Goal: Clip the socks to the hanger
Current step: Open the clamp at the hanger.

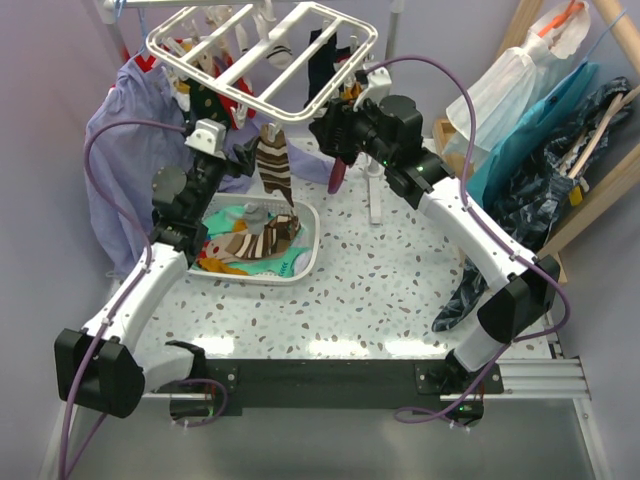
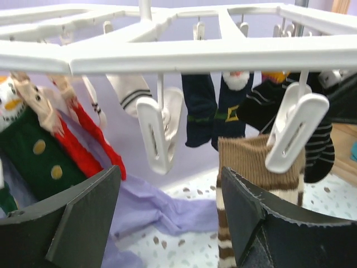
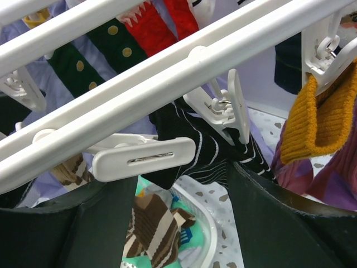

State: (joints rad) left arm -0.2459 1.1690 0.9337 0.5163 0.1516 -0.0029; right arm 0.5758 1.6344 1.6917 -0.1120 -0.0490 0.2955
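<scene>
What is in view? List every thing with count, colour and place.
hanger: one, white, hung above the table's far side
clips: many, white, dangling from its bars
socks on the hanger: several, mixed colours, including one brown-cream striped sock
socks in the basket: several, striped, teal, orange
laundry basket: one, white, on the table
shirt: one, lavender, far left
garments: several, white, teal, dark, far right
table: one, speckled white
left gripper: one, black, open, under the hanger
right gripper: one, black, open, under the hanger

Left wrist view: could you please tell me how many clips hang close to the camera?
2: one clip left of centre, one clip at right over the brown striped sock. More clips sit farther back, partly hidden.
</scene>
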